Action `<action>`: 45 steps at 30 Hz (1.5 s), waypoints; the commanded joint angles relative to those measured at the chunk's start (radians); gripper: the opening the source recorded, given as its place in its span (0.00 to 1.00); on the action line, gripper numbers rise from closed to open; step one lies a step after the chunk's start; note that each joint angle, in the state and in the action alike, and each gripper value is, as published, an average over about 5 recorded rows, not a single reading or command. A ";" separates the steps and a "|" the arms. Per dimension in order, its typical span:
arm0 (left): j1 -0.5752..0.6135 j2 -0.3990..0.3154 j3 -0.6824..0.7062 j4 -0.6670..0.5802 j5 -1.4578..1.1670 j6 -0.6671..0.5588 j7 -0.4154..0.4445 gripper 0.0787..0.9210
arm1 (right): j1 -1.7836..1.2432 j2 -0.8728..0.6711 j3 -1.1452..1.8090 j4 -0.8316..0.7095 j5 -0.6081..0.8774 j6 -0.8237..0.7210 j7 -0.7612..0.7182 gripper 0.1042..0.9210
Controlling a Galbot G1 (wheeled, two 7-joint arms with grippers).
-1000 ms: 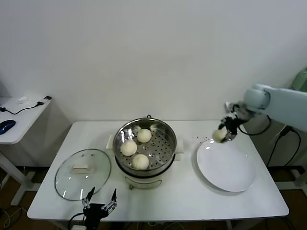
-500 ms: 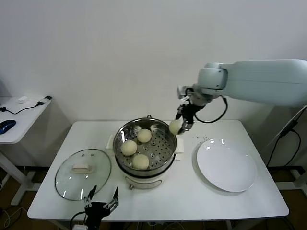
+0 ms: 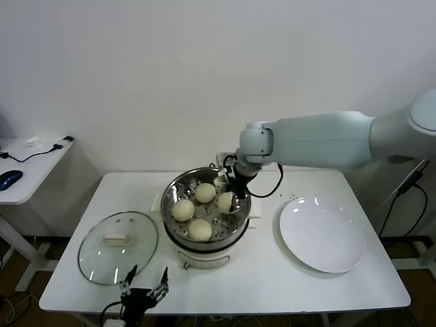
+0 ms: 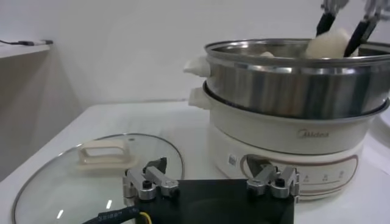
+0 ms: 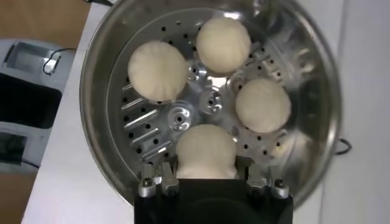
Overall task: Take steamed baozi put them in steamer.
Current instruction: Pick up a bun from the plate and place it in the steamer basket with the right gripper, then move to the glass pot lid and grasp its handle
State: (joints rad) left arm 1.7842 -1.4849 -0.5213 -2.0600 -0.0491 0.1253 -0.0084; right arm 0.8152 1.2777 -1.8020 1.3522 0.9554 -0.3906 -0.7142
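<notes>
The steamer (image 3: 174, 193) stands mid-table, a shiny steel pot on a cream base. Three baozi (image 3: 182, 210) (image 3: 205, 193) (image 3: 199, 229) lie on its perforated tray. My right gripper (image 3: 228, 199) reaches down inside the pot at its right side, shut on another baozi (image 3: 226, 202). In the right wrist view that baozi (image 5: 206, 152) sits between the fingers just over the tray (image 5: 177, 115), with the other three (image 5: 158, 70) (image 5: 223, 44) (image 5: 262, 105) beyond it. My left gripper (image 3: 143, 289) hangs open at the table's front edge, holding nothing; its own view shows the steamer (image 4: 292, 82) ahead.
A bare white plate (image 3: 320, 235) lies to the right of the steamer. A round glass lid (image 3: 117, 246) with a white handle lies at the front left, just beyond the left gripper. A small side table (image 3: 20, 170) stands off to the left.
The right arm has carried the baozi leftward from above the plate, over the steamer's rim, and lowered it into the pot. The left arm has stayed put.
</notes>
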 commanded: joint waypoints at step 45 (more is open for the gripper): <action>-0.073 0.049 -0.080 -0.037 -0.063 -0.036 0.018 0.88 | -1.051 -0.726 1.430 0.205 -0.082 0.237 0.772 0.88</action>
State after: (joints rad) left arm 1.7577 -1.4455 -0.5729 -2.0950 -0.0876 0.1029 0.0042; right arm 0.3923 0.8194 -1.0567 1.3900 0.9692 -0.2054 -0.2266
